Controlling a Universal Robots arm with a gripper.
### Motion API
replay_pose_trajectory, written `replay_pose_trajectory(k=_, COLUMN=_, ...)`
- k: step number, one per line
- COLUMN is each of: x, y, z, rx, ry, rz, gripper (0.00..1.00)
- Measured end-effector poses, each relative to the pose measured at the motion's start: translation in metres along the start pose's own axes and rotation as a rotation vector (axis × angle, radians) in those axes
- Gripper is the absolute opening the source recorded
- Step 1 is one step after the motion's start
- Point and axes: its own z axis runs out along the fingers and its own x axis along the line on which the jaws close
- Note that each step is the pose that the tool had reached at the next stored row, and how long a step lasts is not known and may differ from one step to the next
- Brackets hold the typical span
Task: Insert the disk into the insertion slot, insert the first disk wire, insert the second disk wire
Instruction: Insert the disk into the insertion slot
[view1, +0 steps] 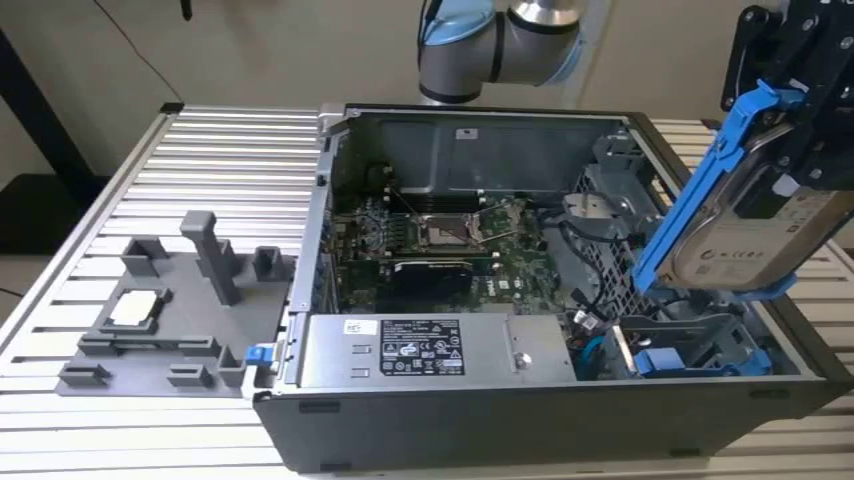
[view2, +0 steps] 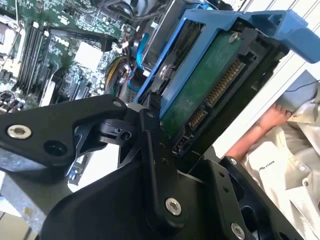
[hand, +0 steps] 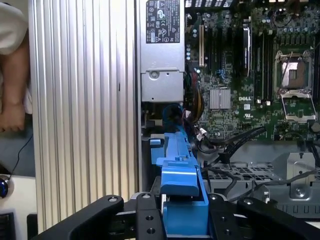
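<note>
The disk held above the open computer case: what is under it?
Under the disk sits the grey drive cage with the blue-edged insertion slot and some cables. The disk's lower end covers part of the cage, so that part cannot be seen.

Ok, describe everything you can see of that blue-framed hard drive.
The flat silver-grey hard drive in a bright blue plastic carrier frame hangs tilted above the open grey computer case at the exterior view's right. A pale label faces out; the second wrist view shows its green circuit board and connector pins. The black gripper clamps it between its jaws.
</note>
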Motion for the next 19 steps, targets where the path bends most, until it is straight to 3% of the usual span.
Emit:
replay_pose_trajectory(k=7, x=-0.0002, y=0.0, z=0.003, rx=0.0149, ry=-0.0029, rz=0.001, gripper=0.33)
replay_pose_trajectory(k=19, x=-0.0004, y=0.0, z=0.0084, rx=0.0261, ry=-0.0051, rz=0.001, gripper=0.33)
